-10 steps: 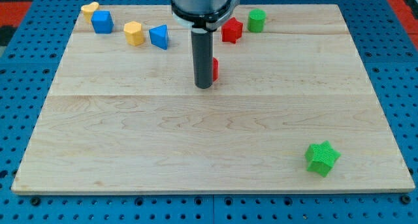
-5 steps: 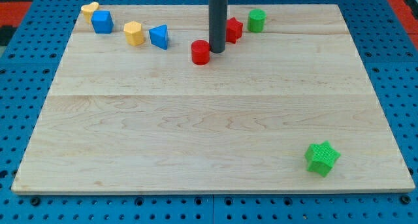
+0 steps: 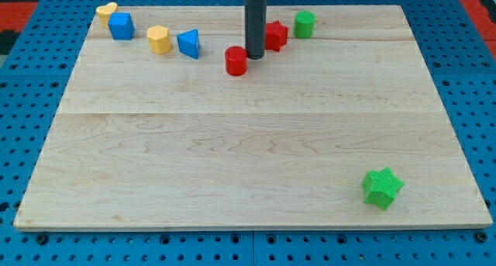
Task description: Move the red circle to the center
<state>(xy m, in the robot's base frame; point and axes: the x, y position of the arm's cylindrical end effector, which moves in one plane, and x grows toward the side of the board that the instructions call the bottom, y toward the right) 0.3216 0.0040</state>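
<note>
Camera view shows eight blocks on the wooden board point(image 3: 155, 157): two red, two blue, two yellow, two green. The red circle point(image 3: 236, 61) stands upright near the view's top, its round face up, with no long axis to speak of. My tip point(image 3: 254, 57) rests just beside it on the view's right; I cannot tell whether they touch. The rod hides part of the red star point(image 3: 276, 35), and its upper end is cut off at the view's top. The arm has no hand, only this rod.
</note>
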